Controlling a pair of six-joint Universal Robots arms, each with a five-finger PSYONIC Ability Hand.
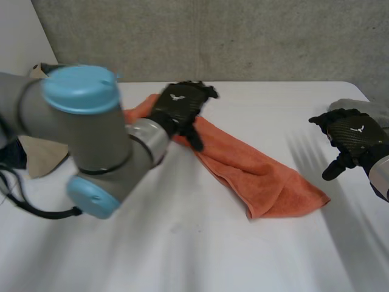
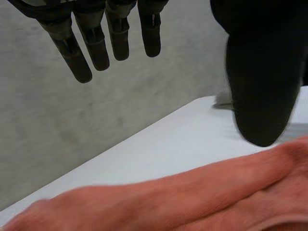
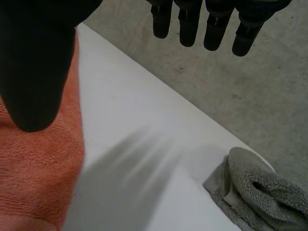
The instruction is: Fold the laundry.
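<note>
White table (image 1: 182, 249) against a bare concrete wall (image 1: 255, 36). Head view: we log one orange towel (image 1: 255, 170) lying rumpled in a long strip, with its long axis running diagonally from far left to near right. The left hand (image 1: 177, 108) sits over the strip's far-left end. The right hand (image 1: 355, 139) hangs off the near-right end, apart from the cloth, with a grey towel (image 1: 358, 104) just behind it at the table edge. Left wrist view: fingers (image 2: 98, 45) straight and apart from the thumb (image 2: 262, 91), nothing held. The orange towel (image 2: 168, 197) runs crosswise under the palm, close to the thumb tip; we cannot confirm contact. Right wrist view: fingers (image 3: 219, 26) straight, thumb (image 3: 33, 77) apart, hand empty. The orange towel (image 3: 38, 178) lies on the thumb's side, and the grey towel (image 3: 260, 192) on the fingers' side at the table corner. Our judgement: folding has not yet begun. The left hand is nearer and is placed to pinch its end, while the right must travel inward along the strip's axis to take the opposite end.
</note>
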